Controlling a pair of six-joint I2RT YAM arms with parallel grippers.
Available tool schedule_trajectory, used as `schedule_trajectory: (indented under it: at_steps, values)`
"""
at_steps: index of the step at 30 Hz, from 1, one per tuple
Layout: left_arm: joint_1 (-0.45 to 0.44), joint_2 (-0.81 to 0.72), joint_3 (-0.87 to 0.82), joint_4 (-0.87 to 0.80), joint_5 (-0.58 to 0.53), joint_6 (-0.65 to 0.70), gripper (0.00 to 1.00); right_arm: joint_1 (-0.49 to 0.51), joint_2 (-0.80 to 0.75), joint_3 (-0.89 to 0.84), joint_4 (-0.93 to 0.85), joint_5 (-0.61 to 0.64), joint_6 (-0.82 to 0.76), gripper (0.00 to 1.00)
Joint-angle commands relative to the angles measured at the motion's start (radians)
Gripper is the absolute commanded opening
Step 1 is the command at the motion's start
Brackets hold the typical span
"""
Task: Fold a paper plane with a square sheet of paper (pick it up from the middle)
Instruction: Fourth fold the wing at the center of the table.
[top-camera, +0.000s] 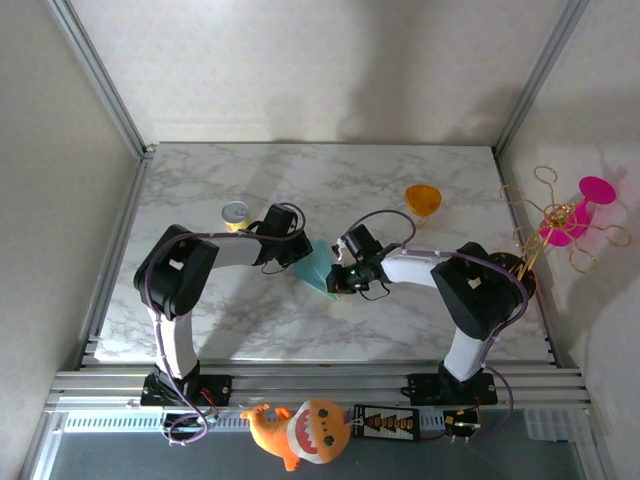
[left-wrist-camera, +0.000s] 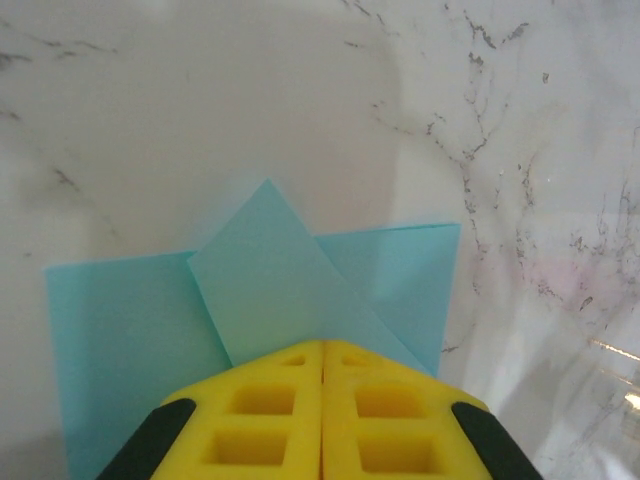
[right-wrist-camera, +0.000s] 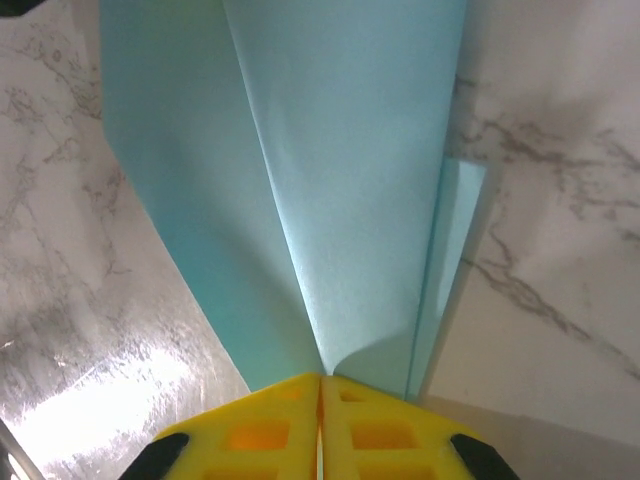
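The square sheet of paper (top-camera: 318, 267) is teal-blue and partly folded into a narrow pointed shape, lying between my two grippers on the middle of the marble table (top-camera: 400, 170). In the left wrist view the paper (left-wrist-camera: 270, 280) shows a slanted flap folded over a wider layer, and my left gripper (left-wrist-camera: 322, 345) is shut with its tips pressing on the flap. My right gripper (right-wrist-camera: 320, 378) is shut on the other end, where long creases of the paper (right-wrist-camera: 340, 150) fan away from the yellow fingertips. From above, the left gripper (top-camera: 299, 259) and right gripper (top-camera: 338, 281) face each other across it.
A small yellow can (top-camera: 236, 213) with a silver lid stands behind the left arm. An orange cup (top-camera: 422, 199) sits at the back right. A pink and gold wire ornament (top-camera: 565, 222) is beyond the table's right edge. An orange plush toy (top-camera: 298, 430) lies in front of the arm bases.
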Motion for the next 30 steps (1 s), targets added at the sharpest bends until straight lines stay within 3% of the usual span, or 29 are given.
schedule_trajectory:
  at_steps: [1, 9, 21, 30]
  values:
    - [0.003, 0.038, -0.018, -0.127, -0.096, -0.003, 0.06, 0.008, -0.027, -0.043, -0.112, -0.020, 0.017, 0.10]
    - [0.003, 0.031, -0.017, -0.126, -0.085, -0.005, 0.07, 0.008, -0.089, -0.012, -0.062, -0.004, 0.033, 0.11]
    - [0.000, 0.005, -0.001, -0.088, -0.028, -0.022, 0.08, 0.009, -0.059, -0.074, -0.051, -0.032, 0.039, 0.11]
    - [-0.022, -0.163, -0.061, 0.042, 0.062, -0.036, 0.19, 0.009, -0.026, -0.063, -0.075, 0.011, 0.016, 0.11]
